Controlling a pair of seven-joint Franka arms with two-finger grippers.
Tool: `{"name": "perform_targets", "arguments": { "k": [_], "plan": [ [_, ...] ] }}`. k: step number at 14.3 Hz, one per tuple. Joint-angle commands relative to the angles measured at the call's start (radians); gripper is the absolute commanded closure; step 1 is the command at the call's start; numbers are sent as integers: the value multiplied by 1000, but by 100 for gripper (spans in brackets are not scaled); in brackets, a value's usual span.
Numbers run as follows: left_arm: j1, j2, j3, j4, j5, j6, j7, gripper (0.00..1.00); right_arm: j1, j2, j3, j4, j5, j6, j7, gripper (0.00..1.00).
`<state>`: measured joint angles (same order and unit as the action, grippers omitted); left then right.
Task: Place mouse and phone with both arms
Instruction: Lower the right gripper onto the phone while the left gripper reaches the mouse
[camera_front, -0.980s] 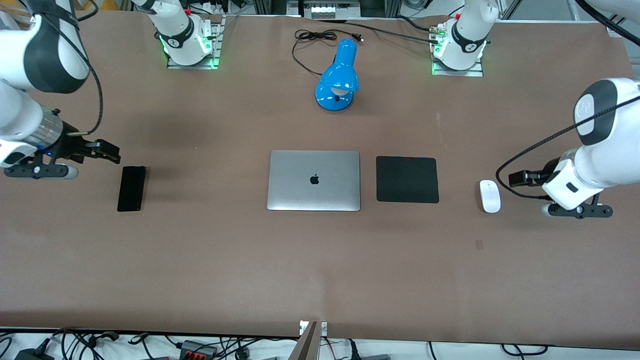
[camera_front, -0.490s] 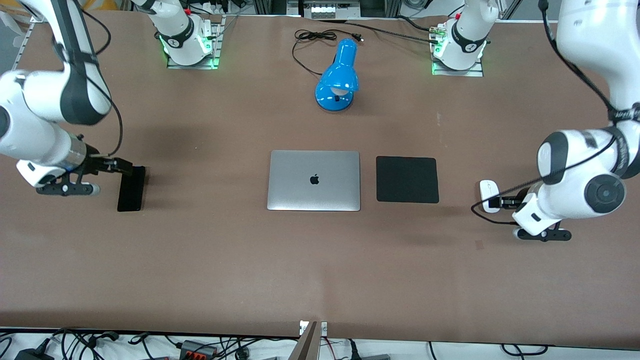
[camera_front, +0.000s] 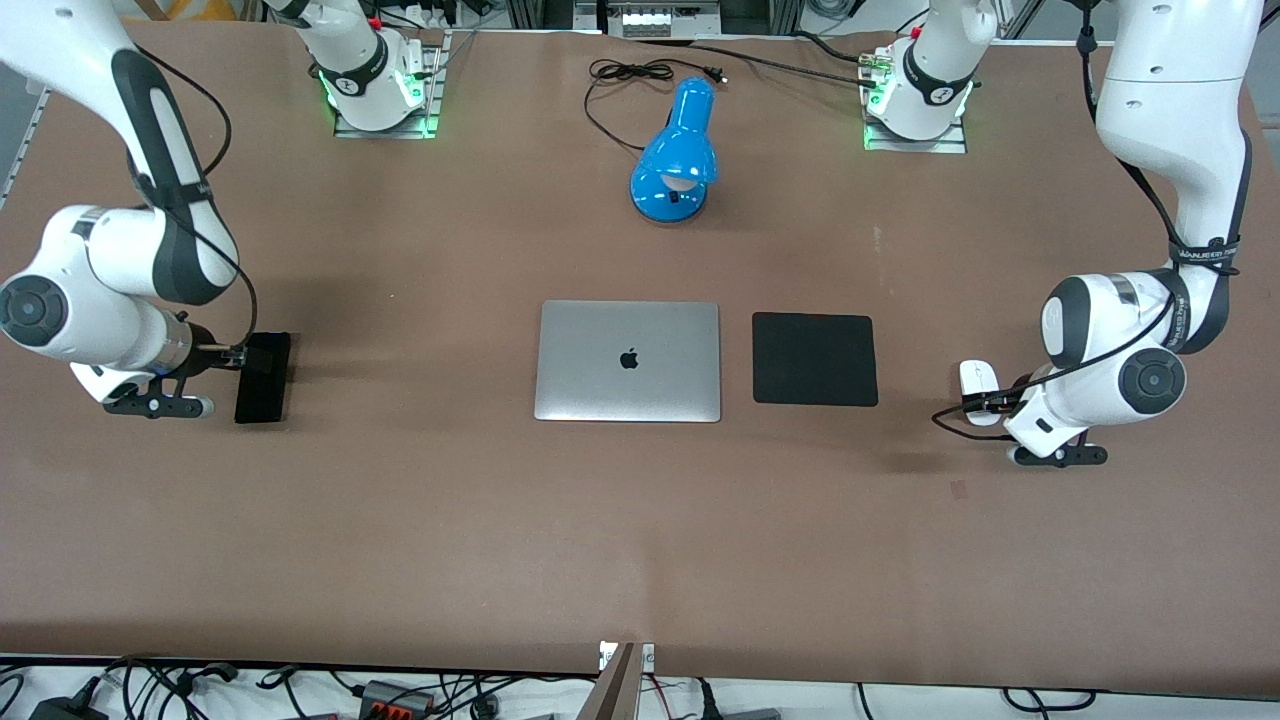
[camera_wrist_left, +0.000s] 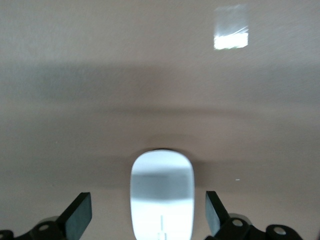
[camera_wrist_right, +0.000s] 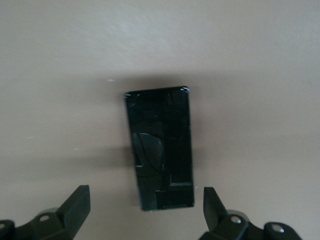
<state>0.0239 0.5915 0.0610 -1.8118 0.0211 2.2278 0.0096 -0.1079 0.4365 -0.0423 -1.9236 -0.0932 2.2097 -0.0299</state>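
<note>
Both grippers spread wide, one over the phone, one over the mouse.

Front view: with the laptop (camera_front: 628, 361) as landmark, the phone (camera_front: 264, 377) lies flat on the table (camera_front: 640, 520) toward the right arm's end, with the right gripper (camera_front: 238, 355) low over it; the mouse (camera_front: 979, 389) lies past the black mat (camera_front: 814, 359) toward the left arm's end, under the left gripper (camera_front: 985, 402).
Left wrist view: open fingers (camera_wrist_left: 76, 217) straddle the mouse (camera_wrist_left: 161, 196), not touching.
Right wrist view: fingers (camera_wrist_right: 76, 205) stand wide apart on either side of the phone (camera_wrist_right: 161, 152).
</note>
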Motion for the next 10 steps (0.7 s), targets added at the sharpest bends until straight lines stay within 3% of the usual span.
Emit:
{"name": "perform_targets", "arguments": {
  "k": [1, 5, 8, 10],
  "plan": [
    [21, -47, -9, -50, -15, 16, 3, 0, -12, 39, 4, 18, -22, 18, 8, 0],
    [13, -42, -20, -61, -15, 70, 1, 0, -15, 90, 4, 23, -26, 57, 8, 0],
    [13, -45, -30, -156, -15, 211, 12, 0, -16, 128, 4, 24, -30, 128, 7, 0],
    [14, -45, -30, -162, -13, 220, 13, 0, -13, 142, 4, 31, -26, 142, 10, 0]
  ]
}}
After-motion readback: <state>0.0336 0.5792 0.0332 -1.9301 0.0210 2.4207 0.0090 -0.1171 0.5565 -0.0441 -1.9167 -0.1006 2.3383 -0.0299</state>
